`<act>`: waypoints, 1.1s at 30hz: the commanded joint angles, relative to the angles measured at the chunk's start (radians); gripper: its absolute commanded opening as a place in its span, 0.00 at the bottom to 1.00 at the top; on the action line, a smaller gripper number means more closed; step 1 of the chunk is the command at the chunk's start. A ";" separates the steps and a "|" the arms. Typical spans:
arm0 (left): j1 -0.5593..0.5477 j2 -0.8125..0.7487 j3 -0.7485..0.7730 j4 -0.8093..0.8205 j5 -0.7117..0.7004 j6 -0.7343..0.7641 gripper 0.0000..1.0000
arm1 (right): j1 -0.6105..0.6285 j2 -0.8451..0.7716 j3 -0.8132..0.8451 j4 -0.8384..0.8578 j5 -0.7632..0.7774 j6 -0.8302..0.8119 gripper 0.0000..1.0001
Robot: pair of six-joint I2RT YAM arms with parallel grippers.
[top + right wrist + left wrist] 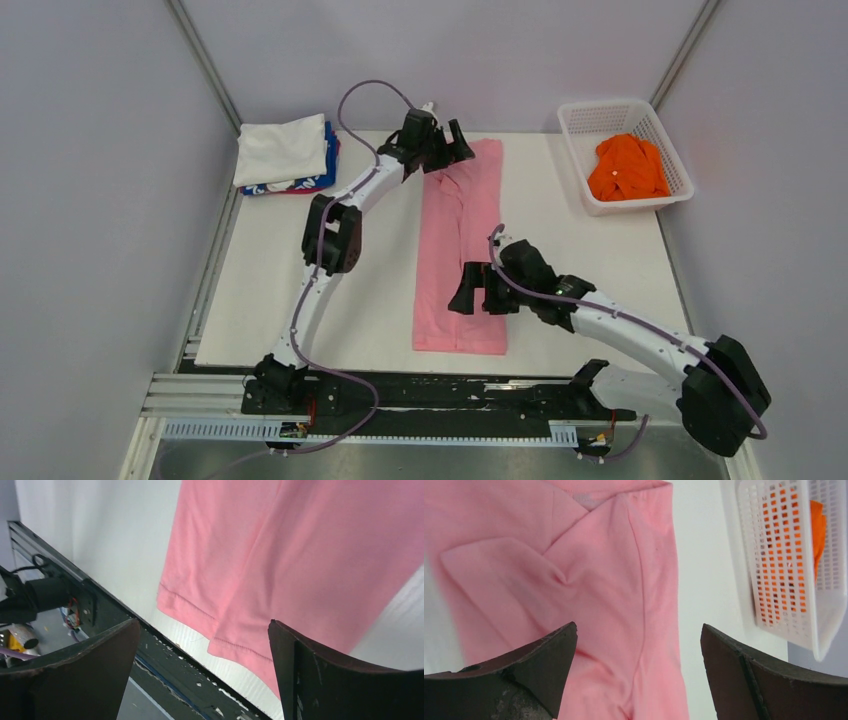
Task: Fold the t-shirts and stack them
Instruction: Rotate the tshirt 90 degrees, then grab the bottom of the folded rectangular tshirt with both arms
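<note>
Basket (604, 106) holding orange t-shirt (627, 168), pink t-shirt (462, 260) on table (270, 290), left claw (447, 152) and right claw (480, 298) apart

The pink t-shirt (462, 250) is soft, matt cloth with stitched hems, on a smooth, matt white worktop (260, 290). The basket (577, 165) is white plastic mesh and holds an orange t-shirt (627, 168) of matt cloth. Both arms' jaws look dull black and scuffed.
</note>
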 commanded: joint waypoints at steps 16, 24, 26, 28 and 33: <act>-0.261 -1.335 -1.430 -0.269 -0.267 -0.015 0.99 | -0.060 -0.400 -0.121 -0.432 0.079 0.257 0.98; -0.417 -1.374 -1.695 -0.181 -0.144 -0.143 0.78 | -0.060 -0.298 -0.180 -0.395 0.022 0.275 0.71; -0.433 -1.339 -1.713 -0.144 -0.102 -0.150 0.75 | -0.060 -0.281 -0.186 -0.368 0.012 0.276 0.66; -0.441 -1.304 -1.712 -0.144 -0.106 -0.151 0.70 | -0.060 -0.264 -0.194 -0.340 0.010 0.279 0.63; -0.453 -1.247 -1.702 -0.128 -0.104 -0.152 0.62 | -0.061 -0.212 -0.200 -0.300 0.043 0.281 0.55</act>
